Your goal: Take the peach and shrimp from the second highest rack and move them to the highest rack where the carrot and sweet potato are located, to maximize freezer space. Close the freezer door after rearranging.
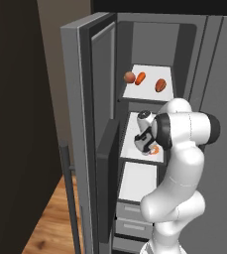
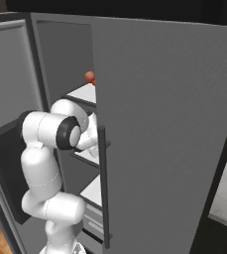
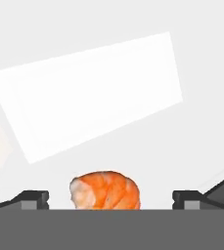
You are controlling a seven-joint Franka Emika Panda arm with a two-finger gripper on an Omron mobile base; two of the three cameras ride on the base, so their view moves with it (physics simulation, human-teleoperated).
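My gripper [image 1: 145, 148] reaches into the open freezer, down at the second highest rack [image 1: 131, 145]. The orange shrimp [image 1: 154, 150] lies on that rack right at the fingers. In the hand view the shrimp [image 3: 105, 190] sits between the two dark fingertips [image 3: 35, 199], which stand wide apart and clear of it, so the gripper [image 3: 111, 201] is open. On the highest rack [image 1: 152, 69] rest a round reddish peach [image 1: 129, 76], an orange carrot [image 1: 141, 78] and a brown sweet potato [image 1: 160, 85]. The peach [image 2: 89, 76] peeks past the door edge in the right base view.
The freezer door [image 1: 85, 124] stands open to the left, with a dark bin [image 1: 107, 163] on its inner side. Below are a third white shelf [image 1: 140, 181] and drawers [image 1: 132, 213]. The shut grey neighbouring door [image 2: 159, 124] with its handle [image 2: 104, 183] flanks the arm on the right.
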